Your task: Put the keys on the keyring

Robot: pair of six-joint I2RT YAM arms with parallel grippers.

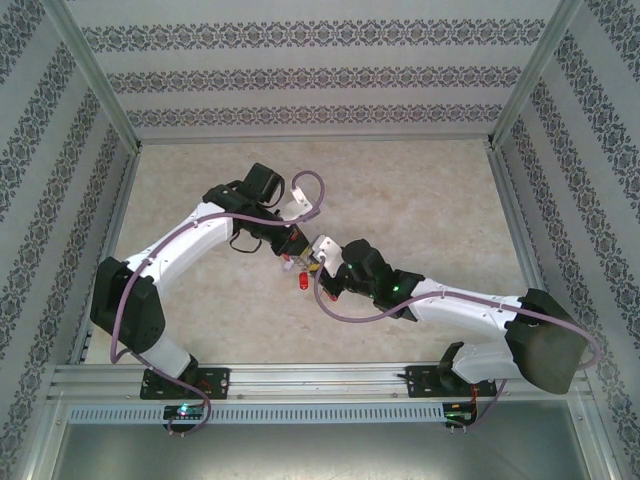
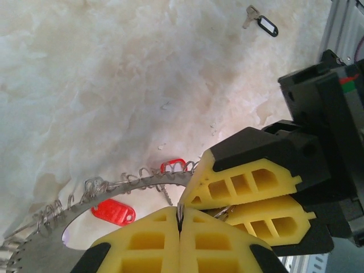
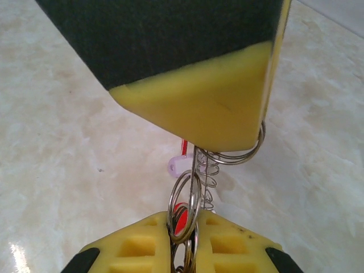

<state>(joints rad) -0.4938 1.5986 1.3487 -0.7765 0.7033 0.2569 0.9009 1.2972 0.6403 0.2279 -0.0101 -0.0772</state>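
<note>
My left gripper (image 2: pixel 180 219) is shut on the rim of the keyring (image 2: pixel 142 183), a flat grey metal arc wound with wire coils, held above the table. A red tag (image 2: pixel 114 211) and a second red tag (image 2: pixel 173 165) hang by it. My right gripper (image 3: pixel 189 239) is shut on the small split ring (image 3: pixel 185 207) of a key with a red tag (image 3: pixel 181 222), pressed up against the keyring's thin edge (image 3: pixel 195 162). A pale tag (image 3: pixel 177 166) hangs behind. In the top view both grippers, left (image 1: pixel 298 252) and right (image 1: pixel 322 264), meet mid-table.
A loose key with a black tag (image 2: pixel 263 24) lies on the marble-patterned tabletop (image 2: pixel 114 85), away from both grippers. A red tag (image 1: pixel 303 284) shows below the meeting point. Patterned walls and a metal frame (image 1: pixel 110 230) enclose the table.
</note>
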